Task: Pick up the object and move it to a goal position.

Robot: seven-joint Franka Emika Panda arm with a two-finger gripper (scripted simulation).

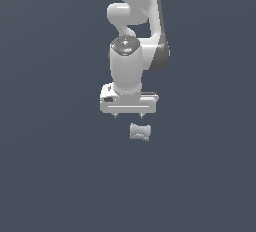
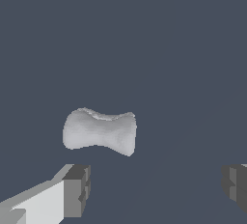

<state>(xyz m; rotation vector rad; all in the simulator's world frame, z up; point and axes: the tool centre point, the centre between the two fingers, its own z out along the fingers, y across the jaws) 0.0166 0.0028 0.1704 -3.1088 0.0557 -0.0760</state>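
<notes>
We find the object [image 1: 140,132] lying on the dark worktop [image 1: 55,176], just beyond the tool [image 1: 132,115] and not yet between its fingers [image 2: 76,190]. In the wrist view its long axis runs roughly parallel to the line joining the two fingertips, pinched waist midway. Tool spread wide, gripping nothing; both pads stand apart from the piece. Arm pose: wrist pointing straight down, hovering close above the worktop. We judge a short shift over the object comes before descent.
</notes>
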